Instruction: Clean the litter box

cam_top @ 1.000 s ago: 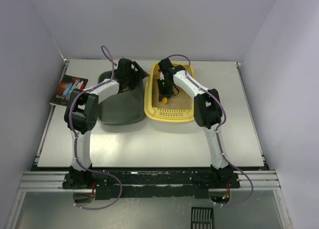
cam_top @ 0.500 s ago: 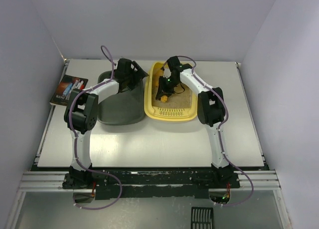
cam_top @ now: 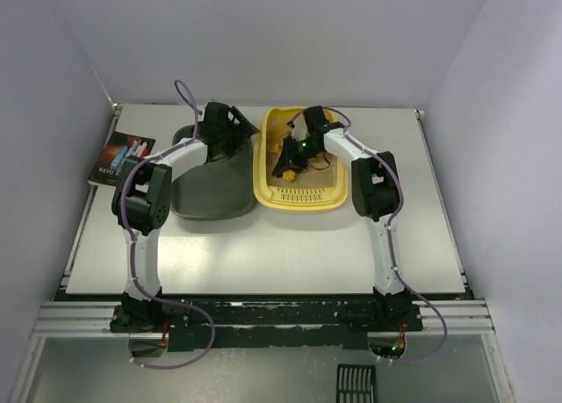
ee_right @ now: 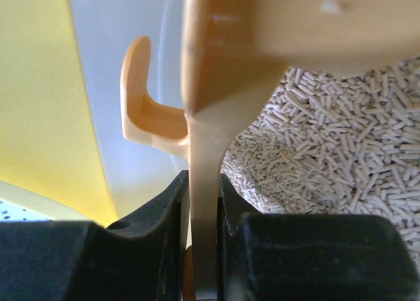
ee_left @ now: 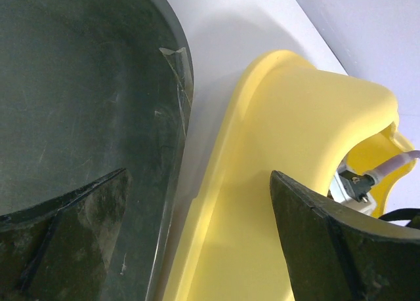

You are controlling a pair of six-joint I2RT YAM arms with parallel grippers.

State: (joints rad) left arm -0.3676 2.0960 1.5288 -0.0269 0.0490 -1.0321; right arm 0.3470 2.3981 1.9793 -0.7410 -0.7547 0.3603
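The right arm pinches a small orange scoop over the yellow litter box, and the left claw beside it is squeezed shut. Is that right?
Not quite: the left gripper is wide open, not shut. The left wrist view shows its fingers spread, one by the dark tray, one by the litter box. The right gripper does pinch the scoop.
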